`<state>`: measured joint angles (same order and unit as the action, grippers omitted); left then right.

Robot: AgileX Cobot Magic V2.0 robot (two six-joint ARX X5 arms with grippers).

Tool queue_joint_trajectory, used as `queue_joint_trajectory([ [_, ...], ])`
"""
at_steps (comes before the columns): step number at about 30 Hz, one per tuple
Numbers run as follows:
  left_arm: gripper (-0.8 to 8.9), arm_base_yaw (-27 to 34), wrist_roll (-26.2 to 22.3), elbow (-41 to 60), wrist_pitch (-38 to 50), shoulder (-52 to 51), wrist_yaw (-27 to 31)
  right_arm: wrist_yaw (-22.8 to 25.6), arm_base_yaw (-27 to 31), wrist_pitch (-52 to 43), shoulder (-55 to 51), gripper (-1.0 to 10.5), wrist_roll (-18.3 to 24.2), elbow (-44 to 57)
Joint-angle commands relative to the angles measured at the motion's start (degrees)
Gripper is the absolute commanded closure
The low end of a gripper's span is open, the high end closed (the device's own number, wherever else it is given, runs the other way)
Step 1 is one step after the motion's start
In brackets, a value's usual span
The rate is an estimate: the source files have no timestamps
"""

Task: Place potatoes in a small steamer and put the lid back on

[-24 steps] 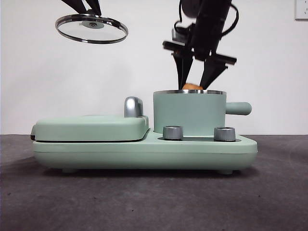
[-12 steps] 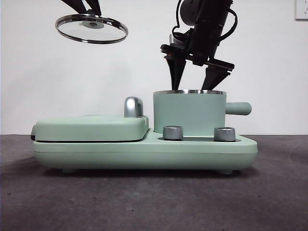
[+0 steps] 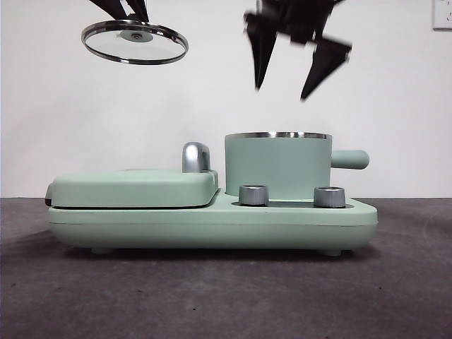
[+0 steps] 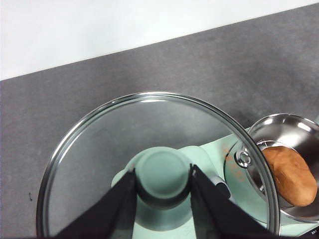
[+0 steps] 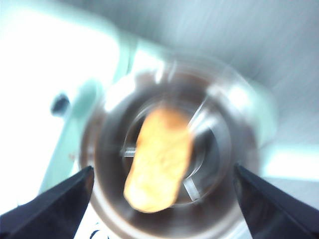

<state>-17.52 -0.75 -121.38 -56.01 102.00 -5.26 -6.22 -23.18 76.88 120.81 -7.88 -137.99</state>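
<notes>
The orange-brown potato lies inside the mint-green small steamer; the left wrist view also shows the potato in the pot. My right gripper hangs open and empty above the steamer's steel rim. The right wrist view is blurred. High at the left, my left gripper is shut on the green knob of the glass lid, held level in the air above the griddle.
The steamer stands on a mint-green cooker base with two steel dials. A flat griddle cover with a chrome handle fills its left half. The steamer's side handle sticks out right. Dark grey tabletop in front.
My right gripper let go of the potato inside the steamer, opened, and rose clear above the rim. The left gripper and the lid stayed put.
</notes>
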Motion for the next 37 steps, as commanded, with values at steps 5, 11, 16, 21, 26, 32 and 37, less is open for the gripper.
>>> queue_joint_trajectory([
  [5, 7.96, -0.63, 0.37, -1.88, 1.16, 0.26, -0.28, 0.70, -0.31, 4.44, -10.03, 5.1, 1.60, 2.71],
  [11, 7.96, -2.27, 0.42, -1.88, 1.18, 0.26, -0.28, 0.68, -0.31, 4.42, -25.55, 5.1, 2.80, 18.51],
  [16, 7.96, -4.79, 0.42, -1.88, 1.51, 0.48, -0.28, 0.74, -2.38, 4.31, -38.93, 5.1, 2.82, 33.75],
  [21, 7.96, -8.74, 0.37, -1.88, 1.46, 1.25, -0.28, 0.24, -5.03, -3.78, -52.96, 5.1, 0.44, 49.37],
  [26, 7.96, -12.70, 0.35, -1.88, 1.62, 2.71, -0.28, 0.33, -6.36, -13.44, -66.01, 5.1, -4.50, 62.77],
  [32, 7.96, -16.00, 0.33, -1.88, 1.99, 6.23, -0.28, 0.76, -6.36, -20.09, -78.47, 5.1, -5.88, 74.60],
  [37, 7.96, -17.75, 0.15, -1.88, 4.85, 9.40, -0.28, 3.89, -6.36, -20.46, -85.37, 5.1, -6.40, 80.52],
])
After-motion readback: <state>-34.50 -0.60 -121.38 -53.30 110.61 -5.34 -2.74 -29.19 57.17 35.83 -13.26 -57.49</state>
